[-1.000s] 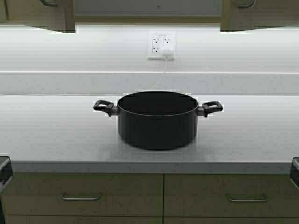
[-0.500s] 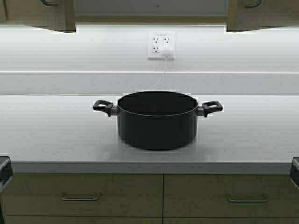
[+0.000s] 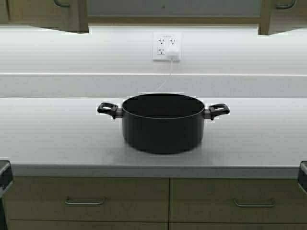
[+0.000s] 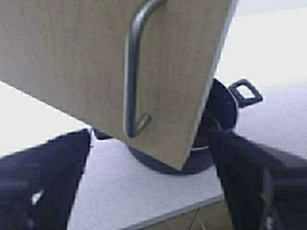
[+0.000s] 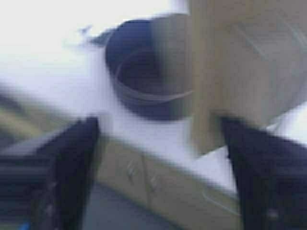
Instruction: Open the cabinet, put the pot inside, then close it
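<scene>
The black pot (image 3: 163, 127) stands lidless at the middle of the white countertop (image 3: 48, 139), its loop handles pointing left and right. The cabinet hangs above, at the top edge of the high view. Only the lower corners of its left door (image 3: 72, 14) and right door (image 3: 284, 14) and a strip of grey interior (image 3: 168, 7) show. Neither gripper shows in the high view. My left gripper (image 4: 149, 129) is open, with the left door (image 4: 72, 48) and its metal handle (image 4: 132, 72) between its fingers and the pot (image 4: 223, 103) beyond. My right gripper (image 5: 158, 120) is open beside the right door (image 5: 230, 62), above the pot (image 5: 139, 72).
A wall outlet (image 3: 167, 46) with a white plug and cord sits on the backsplash behind the pot. Base cabinets with horizontal drawer handles (image 3: 85, 201) run under the counter. Dark parts of the robot (image 3: 5, 175) show at both lower edges.
The right door's lower corner has swung well to the right and the left door's corner has shifted right a little, so more grey interior shows. The pot stays put.
</scene>
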